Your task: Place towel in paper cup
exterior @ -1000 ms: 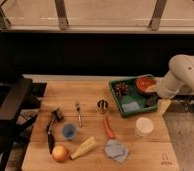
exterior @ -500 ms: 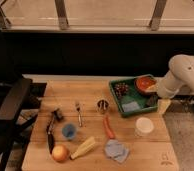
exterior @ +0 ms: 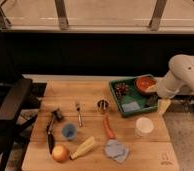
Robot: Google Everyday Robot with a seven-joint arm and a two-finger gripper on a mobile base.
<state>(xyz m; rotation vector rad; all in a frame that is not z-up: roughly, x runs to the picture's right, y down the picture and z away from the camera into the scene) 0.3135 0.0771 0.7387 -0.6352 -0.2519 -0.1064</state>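
The towel (exterior: pixel 115 150) is a crumpled grey-blue cloth lying on the wooden table (exterior: pixel 87 94) near its front edge. The white paper cup (exterior: pixel 144 126) stands upright to the right of the towel and a little farther back, apart from it. My white arm comes in from the right. My gripper (exterior: pixel 163 106) hangs off the table's right edge, beside the green tray and above and to the right of the cup. It holds nothing that I can see.
A green tray (exterior: pixel 113 91) at the back right holds a red bowl (exterior: pixel 145 82), grapes (exterior: pixel 121 89) and a blue sponge (exterior: pixel 130 106). On the table are a carrot (exterior: pixel 108 128), metal cup (exterior: pixel 103 105), fork (exterior: pixel 79 112), blue cup (exterior: pixel 68 131), onion (exterior: pixel 60 152), corn (exterior: pixel 84 147), black tool (exterior: pixel 51 127). A black chair (exterior: pixel 10 102) stands left.
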